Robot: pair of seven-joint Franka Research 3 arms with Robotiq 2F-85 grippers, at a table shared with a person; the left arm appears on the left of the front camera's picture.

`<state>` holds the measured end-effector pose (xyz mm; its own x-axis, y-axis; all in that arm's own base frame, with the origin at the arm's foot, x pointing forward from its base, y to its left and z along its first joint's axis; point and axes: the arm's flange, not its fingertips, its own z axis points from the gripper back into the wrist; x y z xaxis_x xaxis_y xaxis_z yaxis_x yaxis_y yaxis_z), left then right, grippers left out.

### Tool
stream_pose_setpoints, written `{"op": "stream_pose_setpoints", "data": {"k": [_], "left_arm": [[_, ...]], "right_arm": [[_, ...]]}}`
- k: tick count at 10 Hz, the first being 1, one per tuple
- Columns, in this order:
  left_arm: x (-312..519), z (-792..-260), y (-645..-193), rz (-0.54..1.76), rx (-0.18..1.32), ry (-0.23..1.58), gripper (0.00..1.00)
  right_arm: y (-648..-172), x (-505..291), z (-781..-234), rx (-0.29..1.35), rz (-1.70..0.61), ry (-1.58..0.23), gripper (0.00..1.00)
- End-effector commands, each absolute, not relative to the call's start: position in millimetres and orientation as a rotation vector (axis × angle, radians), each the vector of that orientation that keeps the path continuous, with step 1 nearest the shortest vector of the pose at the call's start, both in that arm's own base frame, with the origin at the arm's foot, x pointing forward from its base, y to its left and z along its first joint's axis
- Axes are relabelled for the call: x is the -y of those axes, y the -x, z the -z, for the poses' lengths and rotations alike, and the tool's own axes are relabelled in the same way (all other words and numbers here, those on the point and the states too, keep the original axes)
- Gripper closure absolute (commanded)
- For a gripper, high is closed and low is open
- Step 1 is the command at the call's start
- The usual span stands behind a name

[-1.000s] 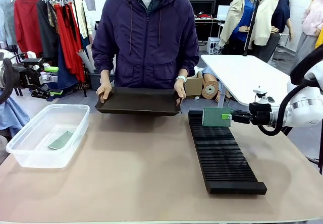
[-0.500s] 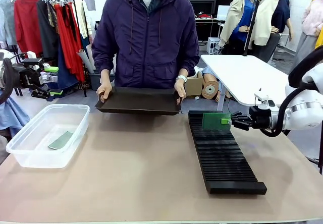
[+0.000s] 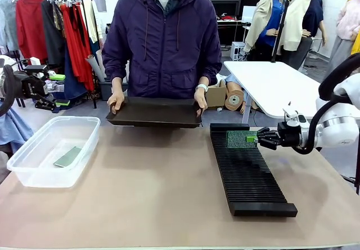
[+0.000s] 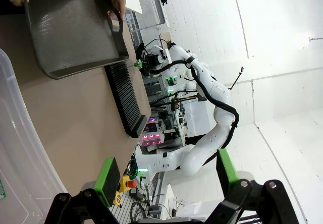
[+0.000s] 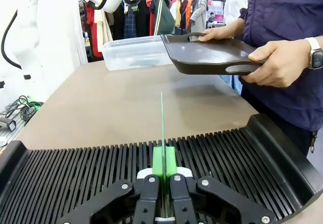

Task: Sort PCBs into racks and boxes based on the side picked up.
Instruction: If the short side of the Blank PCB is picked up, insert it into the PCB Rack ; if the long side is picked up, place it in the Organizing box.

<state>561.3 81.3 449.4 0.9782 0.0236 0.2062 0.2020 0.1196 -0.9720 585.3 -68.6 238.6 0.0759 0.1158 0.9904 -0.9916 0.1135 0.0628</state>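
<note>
My right gripper [image 3: 256, 139] is shut on a green PCB [image 3: 241, 139] held upright, its lower edge down among the far-end slots of the long black rack [image 3: 250, 177]. In the right wrist view the PCB [image 5: 162, 125] shows edge-on, rising from the shut gripper [image 5: 164, 169] over the rack [image 5: 75, 176]. The clear box [image 3: 34, 163] at the table's left holds another PCB [image 3: 68, 156], lying flat. My left gripper [image 3: 58, 89] hangs open off the table's left edge, and its wrist view shows the green pads [image 4: 107, 176] wide apart.
A person at the far side holds a shallow black tray [image 3: 154, 113] by both ends, just above the table edge. One hand [image 5: 282, 62] and the tray [image 5: 212, 55] are close behind the rack. Bare table lies between box and rack.
My right gripper has lowered with the PCB, from above the rack's far end down into its slots. The left arm, tray and box have not moved.
</note>
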Motion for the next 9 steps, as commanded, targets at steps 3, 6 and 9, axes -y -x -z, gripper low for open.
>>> {"op": "stream_pose_setpoints", "data": {"k": [3,6,9], "left_arm": [[-82.1,-451.5,-560.1,0.139,0.193,1.45,0.0],[-82.1,-451.5,-560.1,0.139,0.193,1.45,0.0],[-82.1,-451.5,-560.1,0.139,0.193,1.45,0.0]], "right_arm": [[-593.7,71.4,-233.8,1.128,-1.151,-1.061,1.0],[-595.3,71.3,-233.2,1.104,-1.155,-1.072,1.0],[-597.9,70.7,-231.8,1.087,-1.156,-1.069,1.0]]}}
